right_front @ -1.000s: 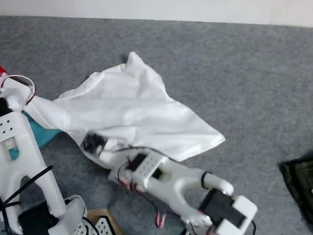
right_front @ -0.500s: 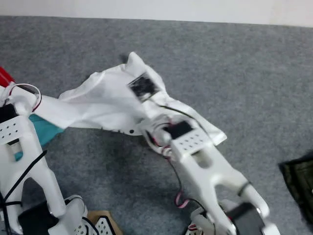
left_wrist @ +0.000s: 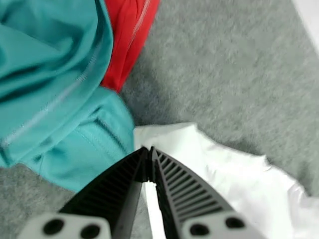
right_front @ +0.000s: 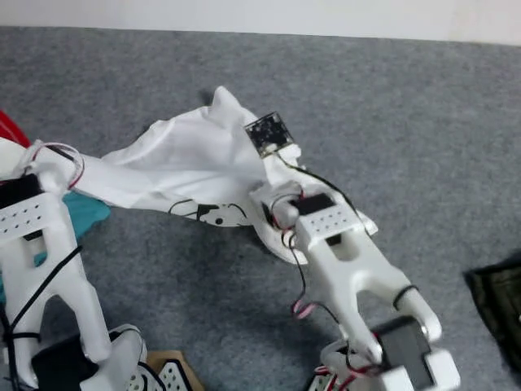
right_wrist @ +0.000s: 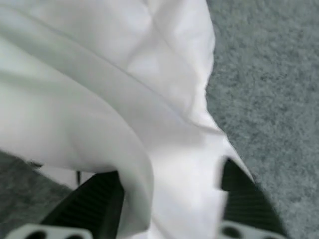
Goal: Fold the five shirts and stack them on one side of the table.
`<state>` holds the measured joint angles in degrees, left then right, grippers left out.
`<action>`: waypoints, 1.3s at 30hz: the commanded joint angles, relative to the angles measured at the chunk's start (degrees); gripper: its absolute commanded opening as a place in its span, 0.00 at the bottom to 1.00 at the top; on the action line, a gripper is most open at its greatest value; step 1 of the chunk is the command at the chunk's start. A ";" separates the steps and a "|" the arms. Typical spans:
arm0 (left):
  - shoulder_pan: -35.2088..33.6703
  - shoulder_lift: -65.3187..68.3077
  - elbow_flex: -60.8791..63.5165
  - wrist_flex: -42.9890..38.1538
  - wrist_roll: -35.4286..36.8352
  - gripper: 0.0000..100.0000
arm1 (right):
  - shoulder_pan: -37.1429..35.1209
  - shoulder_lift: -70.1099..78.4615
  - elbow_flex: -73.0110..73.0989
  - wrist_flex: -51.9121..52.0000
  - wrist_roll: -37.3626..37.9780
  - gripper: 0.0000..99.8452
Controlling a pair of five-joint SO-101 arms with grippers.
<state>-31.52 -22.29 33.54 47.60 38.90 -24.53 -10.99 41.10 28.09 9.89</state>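
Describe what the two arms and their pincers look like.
Both the left arm and right arm are white plastic shells with rows of small holes, black motors and thin black, red and white cables. The left pincer and right pincer have black ribbed fingers. A small black camera board sits on the right wrist.

— Where does the spread shirt (right_front: 187,163) lie?
— Left of the worktop's (right_front: 407,106) middle. A crumpled shirt (right_front: 85,213) sits beside its corner at the left edge, another shirt (right_front: 6,126) behind that, a fourth shirt (right_front: 498,309) at the right edge.
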 commanded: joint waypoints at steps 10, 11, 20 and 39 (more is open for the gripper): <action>1.89 -1.80 2.59 -0.97 0.09 0.01 | 12.00 7.08 -10.33 -6.55 -0.53 0.28; 1.89 -1.71 2.59 -0.97 0.09 0.01 | 12.79 7.08 -10.33 -6.90 -0.53 0.28; 3.21 -1.89 5.23 -3.52 0.09 0.01 | 8.22 -0.31 -9.89 4.79 -0.62 0.28; 3.74 -1.63 6.64 -5.80 0.09 0.01 | -13.85 -18.59 9.71 1.71 -3.87 0.28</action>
<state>-28.79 -22.29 40.48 42.86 38.99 -38.86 -33.49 52.70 33.80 6.73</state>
